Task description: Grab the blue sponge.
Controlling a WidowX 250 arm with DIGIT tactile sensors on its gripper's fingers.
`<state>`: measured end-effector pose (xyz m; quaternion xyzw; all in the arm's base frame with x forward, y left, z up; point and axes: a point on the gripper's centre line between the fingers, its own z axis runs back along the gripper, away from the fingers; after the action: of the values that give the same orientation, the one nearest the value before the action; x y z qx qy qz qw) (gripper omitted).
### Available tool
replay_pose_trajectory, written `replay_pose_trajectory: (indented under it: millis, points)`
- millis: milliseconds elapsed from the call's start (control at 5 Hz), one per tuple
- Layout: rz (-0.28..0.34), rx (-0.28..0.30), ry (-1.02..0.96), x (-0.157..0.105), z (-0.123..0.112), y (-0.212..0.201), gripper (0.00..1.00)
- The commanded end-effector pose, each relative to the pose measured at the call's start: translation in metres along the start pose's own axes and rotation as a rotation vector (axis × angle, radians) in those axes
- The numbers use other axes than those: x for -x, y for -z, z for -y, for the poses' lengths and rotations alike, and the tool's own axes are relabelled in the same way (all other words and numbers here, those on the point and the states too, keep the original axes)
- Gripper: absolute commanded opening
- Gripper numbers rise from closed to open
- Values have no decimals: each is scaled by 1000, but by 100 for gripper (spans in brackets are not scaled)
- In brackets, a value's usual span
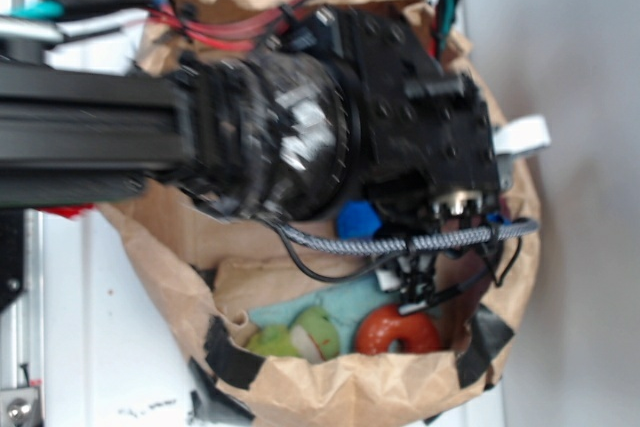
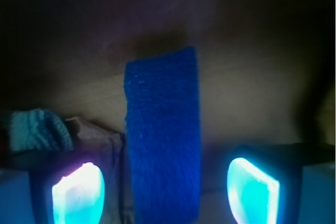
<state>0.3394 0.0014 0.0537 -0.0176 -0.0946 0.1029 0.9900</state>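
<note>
On my wrist camera the blue sponge stands as a long upright bar in the middle of the view, running from the bottom edge up toward the far brown paper wall; it sits between the two glowing fingers, with a gap on each side, so the gripper is spread apart and grasping nothing; I cannot tell whether the sponge leans on the paper behind it; to its left, a fold of pale teal cloth shows at the edge; from the outside camera I see only a small blue patch of the sponge under the black arm, inside a crumpled brown paper bag patched with black tape; nearer the bag's front edge lie a red ring and a green ball on the teal cloth; a braided cable crosses just below the sponge
</note>
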Motion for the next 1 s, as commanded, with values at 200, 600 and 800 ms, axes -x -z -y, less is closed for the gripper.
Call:
replay_pose_trajectory:
  millis: [200,600,800]
  points:
    - [-3,-61,21,44,-4,-6,0]
    - [99,0,45,-6,-4,-42,0]
    - [130,42,36,-14,-4,-59,0]
